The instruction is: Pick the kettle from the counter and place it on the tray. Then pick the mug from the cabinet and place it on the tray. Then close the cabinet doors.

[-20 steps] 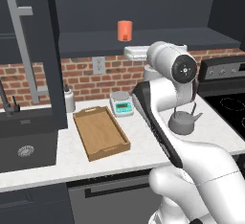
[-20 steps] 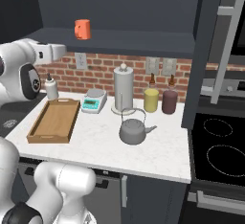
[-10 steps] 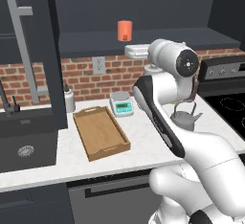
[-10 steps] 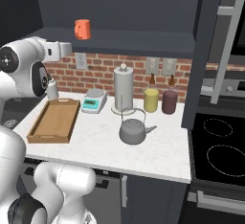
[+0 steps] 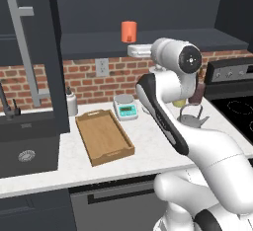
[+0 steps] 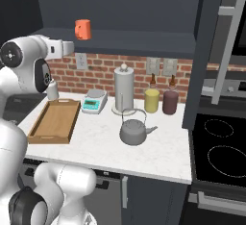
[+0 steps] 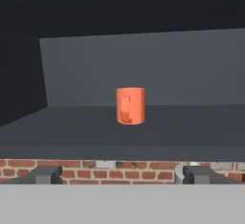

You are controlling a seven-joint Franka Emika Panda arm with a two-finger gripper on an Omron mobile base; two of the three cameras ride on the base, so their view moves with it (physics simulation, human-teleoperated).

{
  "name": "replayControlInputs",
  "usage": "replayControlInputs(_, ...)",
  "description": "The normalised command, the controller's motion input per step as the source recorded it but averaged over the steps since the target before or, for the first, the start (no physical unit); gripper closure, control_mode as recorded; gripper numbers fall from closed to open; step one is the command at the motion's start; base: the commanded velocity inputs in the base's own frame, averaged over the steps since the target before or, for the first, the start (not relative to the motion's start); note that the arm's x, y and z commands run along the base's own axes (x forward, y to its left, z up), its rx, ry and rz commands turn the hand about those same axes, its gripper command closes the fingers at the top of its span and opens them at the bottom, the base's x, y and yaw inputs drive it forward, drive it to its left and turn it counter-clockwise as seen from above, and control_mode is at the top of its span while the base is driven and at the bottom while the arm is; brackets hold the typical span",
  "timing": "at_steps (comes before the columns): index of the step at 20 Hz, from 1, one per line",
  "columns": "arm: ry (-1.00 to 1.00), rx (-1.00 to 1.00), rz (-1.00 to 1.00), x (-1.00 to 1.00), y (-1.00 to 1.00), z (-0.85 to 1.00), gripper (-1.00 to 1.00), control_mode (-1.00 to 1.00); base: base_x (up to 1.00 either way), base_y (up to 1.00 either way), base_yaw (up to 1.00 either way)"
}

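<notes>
The gripper (image 7: 122,175) is facing the mug (image 7: 130,105) on the cabinet (image 7: 143,137) shelf with its jaws spread wide and empty, lining up for a grab, while the kettle (image 6: 133,130) is sitting on the counter (image 6: 158,156) beside the tray (image 6: 54,122).

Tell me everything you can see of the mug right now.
The mug is small, orange-red, cylindrical and matte, possibly ceramic. It stands upright on the dark shelf of the open cabinet, above the brick backsplash. In the hand view its loop handle faces the camera. Nothing touches it but the shelf. The gripper is open, short of it and level with the shelf edge.
</notes>
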Motion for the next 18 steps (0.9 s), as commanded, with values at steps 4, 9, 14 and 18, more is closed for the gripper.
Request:
replayControlInputs(4, 0.01, 0.0, 0.0, 0.0, 0.0, 0.0, -1.0, -1.0, 0.0, 0.0, 0.0)
replayControlInputs(9, 0.0, 0.0, 0.01, 0.0, 0.0, 0.0, -1.0, -1.0, 0.0, 0.0, 0.0)
replayControlInputs(14, 0.0, 0.0, 0.03, 0.0, 0.0, 0.0, -1.0, -1.0, 0.0, 0.0, 0.0)
replayControlInputs(18, 0.0, 0.0, 0.05, 0.02, 0.0, 0.0, -1.0, -1.0, 0.0, 0.0, 0.0)
